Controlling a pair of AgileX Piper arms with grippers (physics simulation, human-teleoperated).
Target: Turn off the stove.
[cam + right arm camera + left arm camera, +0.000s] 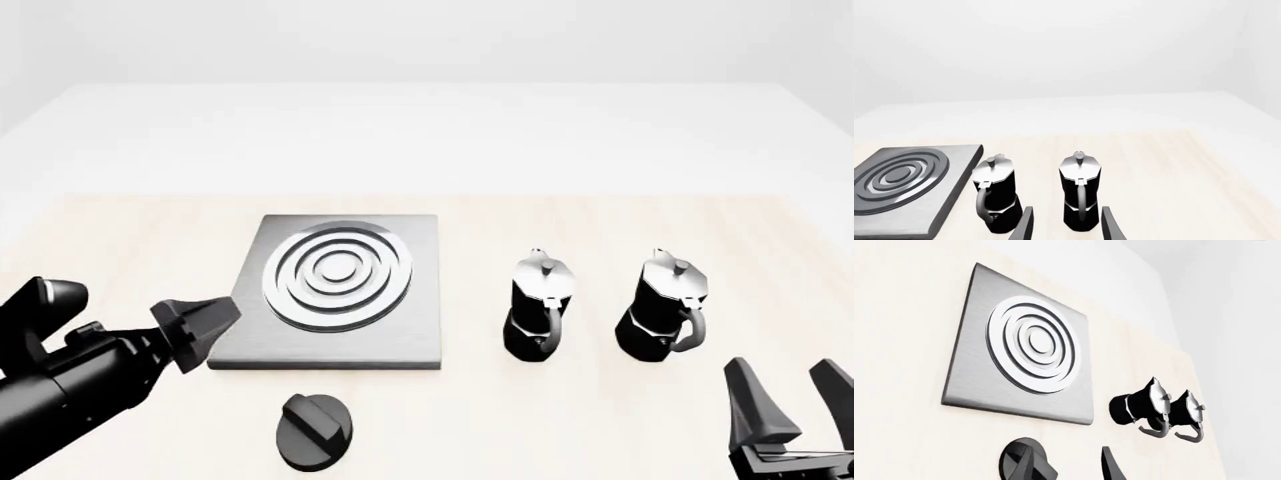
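Stove (340, 290) knob (315, 430) sits unobstructed, moka pots (539, 304) apart; right hand (794, 400) open, empty; left hand (200, 322) unclear.

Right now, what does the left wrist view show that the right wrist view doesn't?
Only the left wrist view shows the round black knob with its raised bar, apart from the stove plate, plus both dark fingertips of the left gripper. Only the right wrist view shows the right gripper, open, with the nearer moka pot seen between its two fingers. Both show the stove plate with its burner rings and the two upright moka pots on the pale table.
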